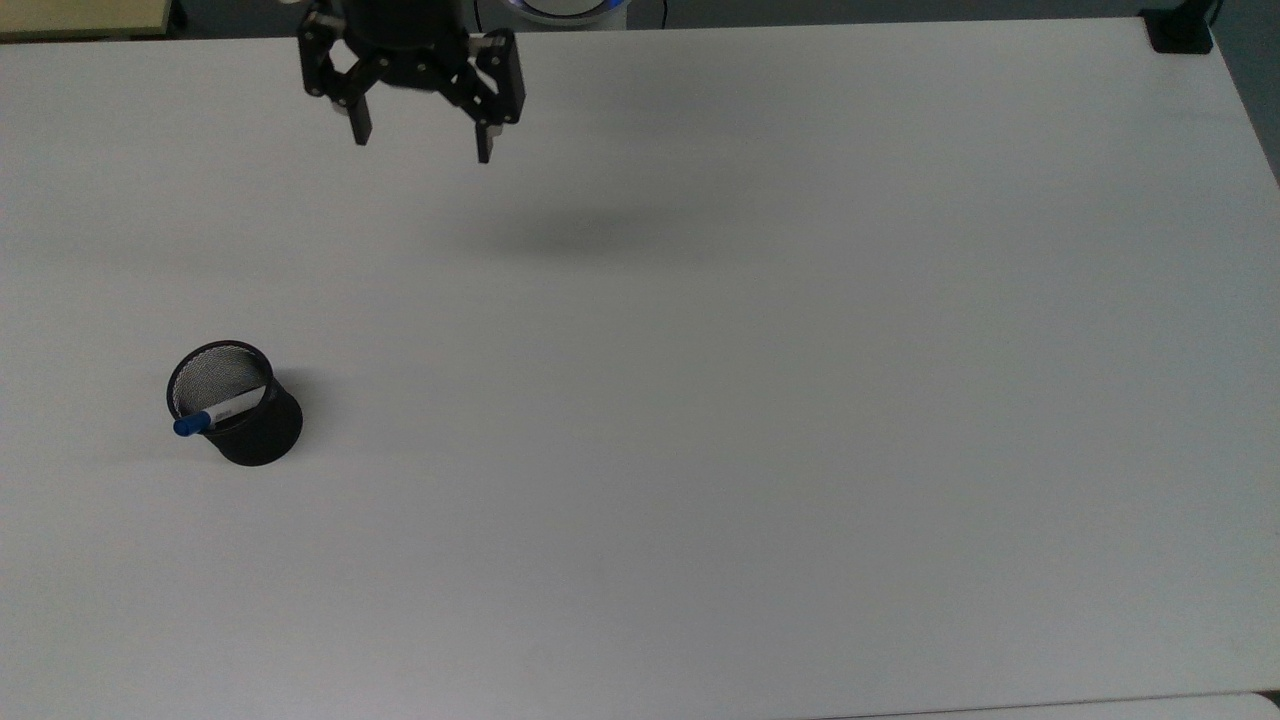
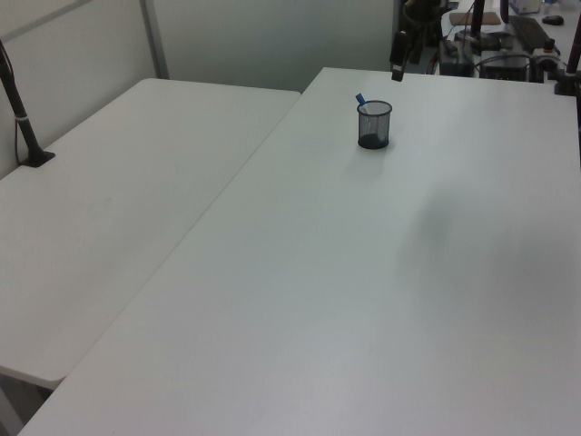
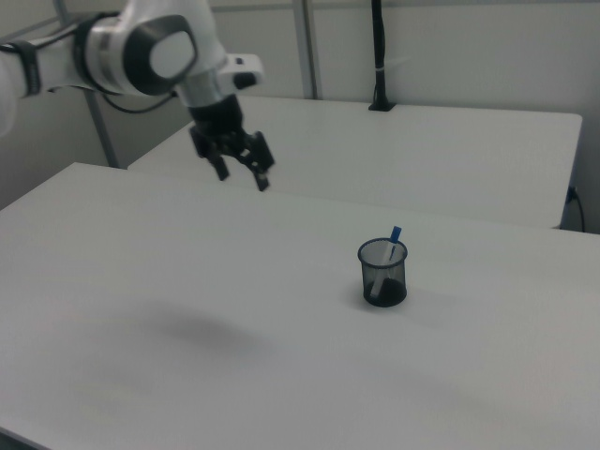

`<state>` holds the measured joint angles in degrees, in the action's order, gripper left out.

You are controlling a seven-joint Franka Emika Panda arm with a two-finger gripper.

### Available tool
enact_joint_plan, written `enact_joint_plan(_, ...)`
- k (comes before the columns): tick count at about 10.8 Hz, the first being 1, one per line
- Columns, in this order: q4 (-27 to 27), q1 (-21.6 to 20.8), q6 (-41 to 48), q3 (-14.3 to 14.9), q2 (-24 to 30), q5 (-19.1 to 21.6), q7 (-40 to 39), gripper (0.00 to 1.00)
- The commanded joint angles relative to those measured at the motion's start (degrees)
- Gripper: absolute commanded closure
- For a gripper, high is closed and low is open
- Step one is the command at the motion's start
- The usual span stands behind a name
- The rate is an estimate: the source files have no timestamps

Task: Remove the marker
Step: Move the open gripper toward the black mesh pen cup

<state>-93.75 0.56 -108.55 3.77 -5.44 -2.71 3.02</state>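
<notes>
A black mesh cup (image 1: 237, 404) (image 2: 373, 125) (image 3: 382, 273) stands on the white table (image 1: 700, 400) at the top view's left. The marker (image 1: 215, 412) leans inside it, white barrel down and blue cap (image 3: 396, 232) poking over the rim. My gripper (image 1: 420, 145) (image 3: 243, 177) hangs open and empty high above the table near the top view's upper edge, well apart from the cup. In the left view the gripper (image 2: 397, 71) shows behind the cup.
A second white table (image 2: 118, 182) adjoins this one. A black clamp post (image 1: 1178, 30) stands at the top view's upper right corner. Desks with equipment (image 2: 508, 45) sit behind the table in the left view.
</notes>
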Motion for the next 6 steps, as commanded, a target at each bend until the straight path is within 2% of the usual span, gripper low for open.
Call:
enact_joint_plan(1, 6.03, 4.62, -6.99, 0.28, -10.0, -0.01, -0.82, 0.0)
enact_joint_plan(6, 6.12, 10.69, -25.44, 0.37, -18.01, -0.1, -0.21, 0.0)
